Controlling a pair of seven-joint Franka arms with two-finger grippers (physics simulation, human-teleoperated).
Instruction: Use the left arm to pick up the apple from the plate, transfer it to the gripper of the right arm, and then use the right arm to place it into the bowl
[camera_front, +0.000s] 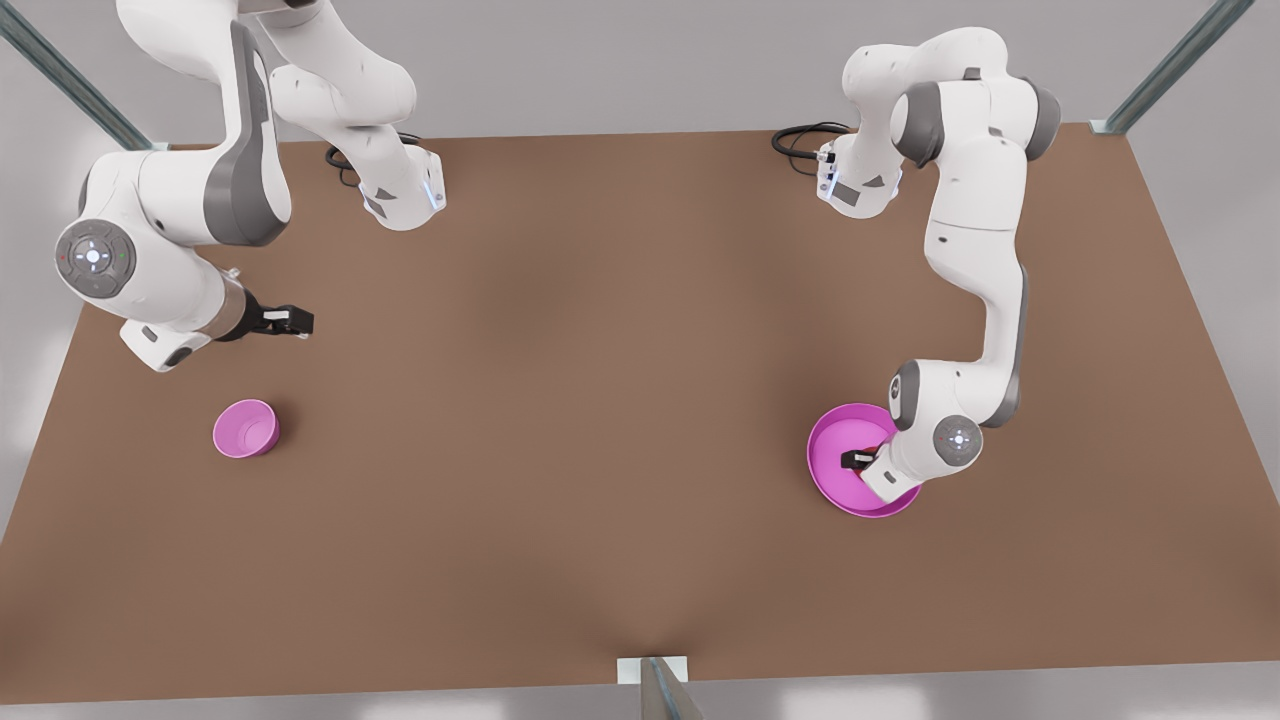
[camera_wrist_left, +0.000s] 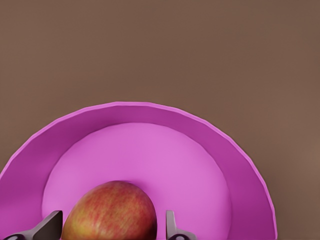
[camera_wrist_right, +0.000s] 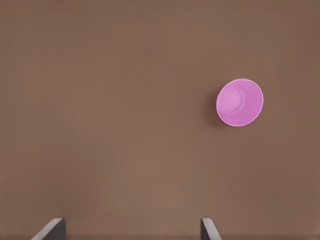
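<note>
Both left fingers (camera_wrist_left: 50, 227) flank the apple (camera_wrist_left: 111, 212), apart.

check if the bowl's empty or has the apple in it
Empty: the bowl shows only its bare pink inside; the apple sits on the plate.

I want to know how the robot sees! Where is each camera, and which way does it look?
Front view: high above, looking down at the table, both arms, plate and bowl.
Left wrist view: on the left arm, facing the apple on the plate; left tool fingers straddle the apple.
Right wrist view: on the right arm, facing table and bowl; right tool open.
Shared: the bowl shows in the front and right wrist views.
</note>
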